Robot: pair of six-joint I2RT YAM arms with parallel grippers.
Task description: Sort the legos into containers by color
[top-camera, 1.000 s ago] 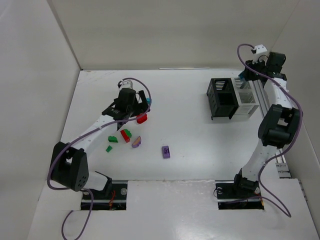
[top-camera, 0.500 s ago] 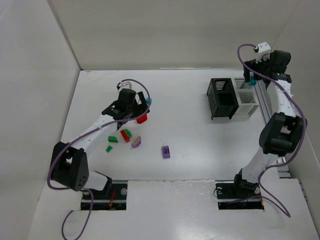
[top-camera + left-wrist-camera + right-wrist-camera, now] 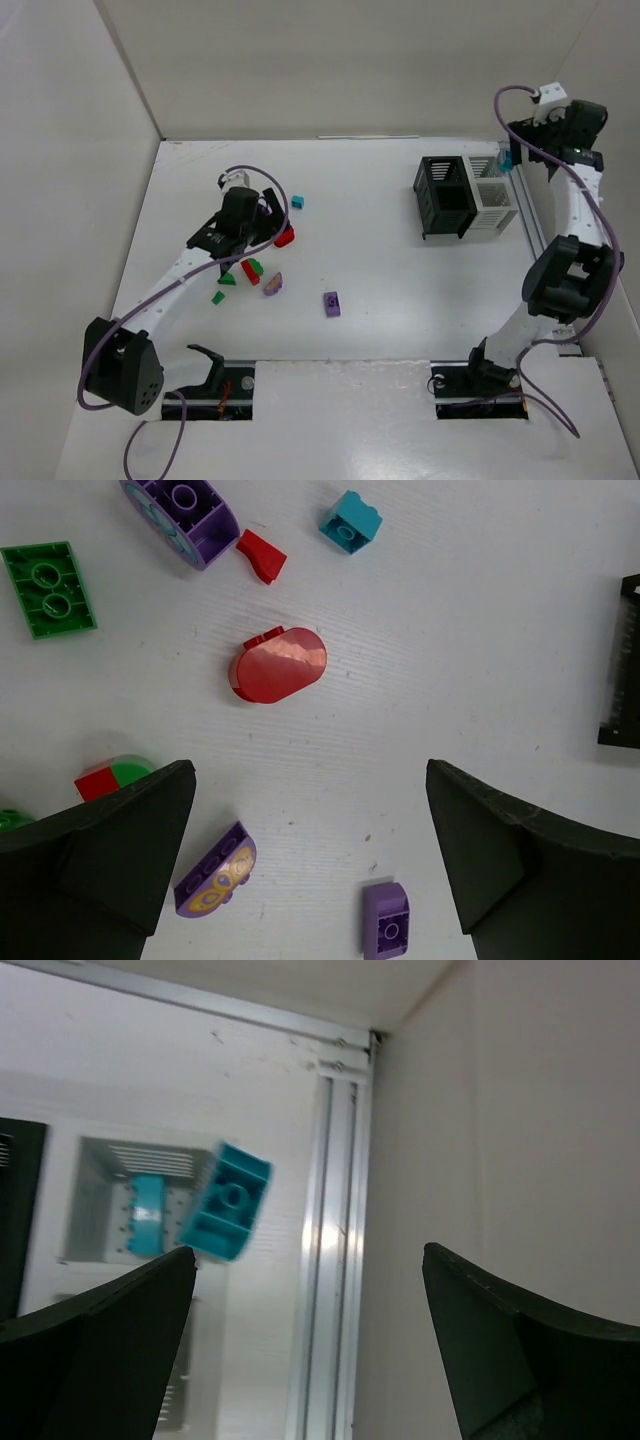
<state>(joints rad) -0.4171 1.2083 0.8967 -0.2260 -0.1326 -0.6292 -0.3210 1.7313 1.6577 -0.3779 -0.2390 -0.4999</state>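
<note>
The right gripper (image 3: 308, 1250) has swung further out toward 2 o'clock of the white table (image 3: 380, 260) than a second ago, and its fingers now stand wide apart. The small teal plastic brick (image 3: 227, 1201) it was carrying then shows blurred between them, touched by neither. It is over the 3 o'clock rim of the white slatted square bin (image 3: 150, 1155), where a second teal piece (image 3: 148, 1215) already lies. The black slatted square bin (image 3: 444, 196) adjoins the white one on its 9 o'clock side.

The left gripper (image 3: 310, 765) has drawn back toward 7 o'clock, off the red rounded plastic brick (image 3: 280, 665), which has stayed in place; its fingers are spread and empty. Around the red brick lie:
- a loose teal cube (image 3: 351, 522) at 1 o'clock
- a small red wedge (image 3: 261, 556) at 12 o'clock
- a purple rounded brick (image 3: 185, 505) at 11 o'clock
- a green two-stud plate (image 3: 48, 588) at 10 o'clock
- a red-and-green piece (image 3: 110, 775) at 8 o'clock
- a purple curved brick with yellow print (image 3: 215, 870) at 7 o'clock
- a small purple brick (image 3: 386, 920) at 5 o'clock
</note>
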